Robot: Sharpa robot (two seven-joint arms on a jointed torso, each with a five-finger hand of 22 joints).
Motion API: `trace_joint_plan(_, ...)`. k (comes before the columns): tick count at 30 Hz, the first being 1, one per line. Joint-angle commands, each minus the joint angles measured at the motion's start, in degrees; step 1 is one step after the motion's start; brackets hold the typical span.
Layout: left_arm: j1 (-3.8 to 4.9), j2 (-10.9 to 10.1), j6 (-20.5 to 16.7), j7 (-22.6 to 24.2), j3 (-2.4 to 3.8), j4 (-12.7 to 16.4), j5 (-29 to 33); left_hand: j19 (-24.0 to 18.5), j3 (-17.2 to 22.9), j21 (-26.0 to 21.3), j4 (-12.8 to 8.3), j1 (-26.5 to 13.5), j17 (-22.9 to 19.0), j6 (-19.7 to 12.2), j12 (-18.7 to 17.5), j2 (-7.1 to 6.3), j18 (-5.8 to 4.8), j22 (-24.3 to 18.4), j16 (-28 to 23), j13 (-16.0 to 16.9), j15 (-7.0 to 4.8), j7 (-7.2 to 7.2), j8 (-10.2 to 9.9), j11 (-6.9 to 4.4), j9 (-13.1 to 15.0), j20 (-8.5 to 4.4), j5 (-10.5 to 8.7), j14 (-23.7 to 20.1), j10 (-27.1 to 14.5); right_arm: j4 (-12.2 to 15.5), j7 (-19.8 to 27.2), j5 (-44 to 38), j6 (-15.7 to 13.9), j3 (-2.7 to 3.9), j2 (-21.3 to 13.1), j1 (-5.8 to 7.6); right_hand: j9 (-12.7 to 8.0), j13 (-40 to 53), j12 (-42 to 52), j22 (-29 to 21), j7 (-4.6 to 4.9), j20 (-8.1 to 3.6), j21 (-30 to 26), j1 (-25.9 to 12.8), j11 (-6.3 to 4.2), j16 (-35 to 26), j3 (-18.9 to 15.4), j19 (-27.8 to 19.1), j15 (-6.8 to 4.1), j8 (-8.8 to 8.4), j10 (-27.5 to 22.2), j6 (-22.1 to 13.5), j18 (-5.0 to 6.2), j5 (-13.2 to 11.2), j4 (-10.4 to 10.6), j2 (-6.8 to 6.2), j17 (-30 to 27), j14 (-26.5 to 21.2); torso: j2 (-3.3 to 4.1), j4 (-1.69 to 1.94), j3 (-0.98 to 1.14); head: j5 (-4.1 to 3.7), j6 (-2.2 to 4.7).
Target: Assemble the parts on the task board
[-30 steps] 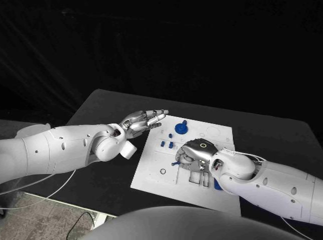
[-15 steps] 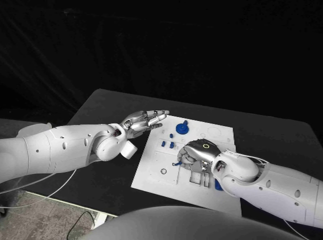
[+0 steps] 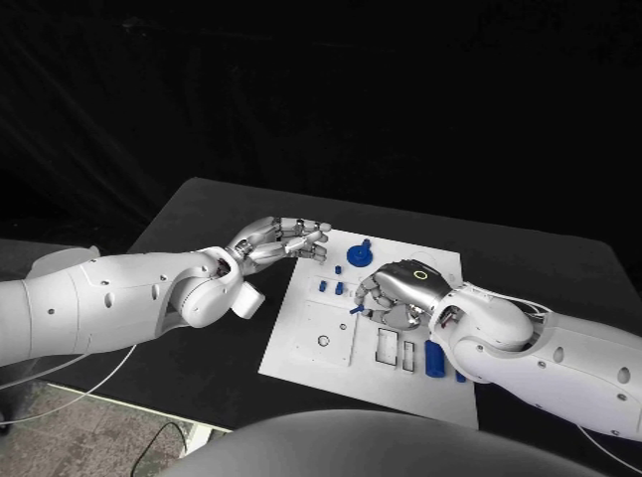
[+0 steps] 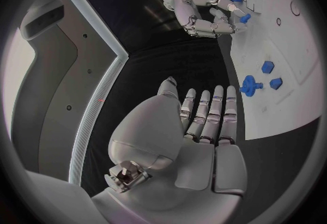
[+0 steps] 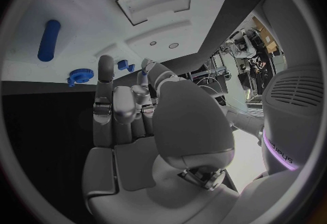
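Both arms are clad in smooth white shell segments with small dark round fastener recesses along the forearms. The left hand (image 3: 281, 241) and right hand (image 3: 398, 291) are silver-grey metal with segmented fingers. The right hand carries a small yellow-green ring marking on its back. Thin pale cables loop at the right wrist; grey cables trail beneath the left arm. A white tab projects from the left wrist.
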Motion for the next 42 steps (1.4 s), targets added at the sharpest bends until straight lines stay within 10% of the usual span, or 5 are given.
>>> trace_joint_plan(1, -0.03, -0.9, -6.2, 4.4, 0.03, 1.5, -6.8, 6.7, -0.2, 4.6, 0.2, 0.6, 3.7, 2.3, 6.7, 0.13, 0.58, 2.0, 7.6, 3.5, -0.59, 0.28, 0.8, 0.32, 0.1, -0.56, 0.49, 6.5, 6.0, 0.2, -1.1, 0.5, 0.6, -0.01, 0.0, 0.21, 3.3, -0.1, -0.4, 0.1, -0.08, -0.07, -0.1, -0.9, -0.05, 0.1, -0.2, 0.3, -0.01, 0.19, 0.2, -0.4, 0.21, 0.2, 0.3, 0.14, -0.2, 0.2, 0.01, 0.10, 0.06, -0.14, 0.01)
trace_joint_plan(7, -0.02, -1.8, -5.6, 1.1, -0.01, 2.5, -11.5, 18.7, -2.1, 20.2, -0.8, -0.9, 23.6, 5.0, 25.3, 0.54, 0.52, 11.4, 36.7, 17.4, -5.74, 1.18, 1.3, -4.96, 0.2, -5.86, 0.32, 18.4, 19.2, -0.4, -1.3, 0.4, 2.0, -0.01, 0.5, 0.34, 3.8, -0.5, -0.9, 0.2, -0.02, -0.06, -0.3, -1.2, -0.02, -0.1, -0.1, 0.2, 0.02, 0.24, -0.3, -0.7, 0.19, 1.0, 0.3, -0.19, -0.4, 0.0, 0.06, 0.04, 0.06, -0.02, 0.01)
trace_joint_plan(14, -0.03, -1.0, -2.6, -4.2, -0.06, 2.5, -15.1, 39.1, -2.5, 55.6, 0.2, 1.0, 80.6, 7.4, 55.1, 1.36, -4.72, 47.4, 65.6, 80.7, -8.57, 0.82, 2.3, -7.30, 0.8, -8.91, 1.89, 55.3, 64.6, -1.1, -1.2, 0.4, 2.1, -0.01, 1.1, 0.31, 4.2, -0.6, -1.0, 0.4, 0.11, -0.06, -0.5, -1.3, -0.01, -0.1, 0.1, 0.1, 0.02, 0.34, -0.4, -1.0, 0.19, 2.3, 0.3, -0.42, -0.5, -0.1, 0.16, -0.06, 0.05, 0.14, 0.01)
trace_joint_plan(20, -0.24, -0.1, 1.4, -9.2, -0.11, 2.2, -18.2, 51.8, -2.6, 68.3, 0.0, 2.5, 80.6, 7.9, 55.3, 0.90, -7.91, 62.6, 65.6, 81.5, -9.01, 0.48, 2.8, -7.87, 1.0, -9.23, 4.50, 55.3, 65.3, -1.7, -1.1, 0.5, 2.0, -0.01, 1.7, 0.20, 4.3, -0.6, -1.0, 0.4, 0.12, -0.06, -0.5, -1.3, -0.01, -0.1, 0.1, 0.1, 0.02, 0.36, -0.3, -1.0, 0.19, 2.4, 0.3, -0.46, -0.5, -0.1, 0.09, -0.05, 0.09, 0.01, 0.01)
trace_joint_plan(42, -3.15, 2.3, 7.5, -15.7, -0.07, 0.7, -24.4, 57.4, -0.8, 71.8, -0.4, 6.1, 80.6, 7.2, 55.3, -0.98, -9.28, 67.2, 65.6, 81.5, -9.48, 0.09, 2.0, -8.34, 1.1, -9.40, 10.84, 55.3, 65.3, -1.7, -0.6, 1.0, 1.6, -0.01, 1.6, 0.05, 5.3, -1.0, -1.6, 1.1, 0.54, -0.08, -0.8, -1.7, 0.07, -0.2, 0.8, 0.1, 0.04, 0.40, -0.8, -1.7, 0.18, 5.6, 0.1, -1.04, -0.8, -0.2, 0.08, 0.02, 0.05, -0.23, 0.01)
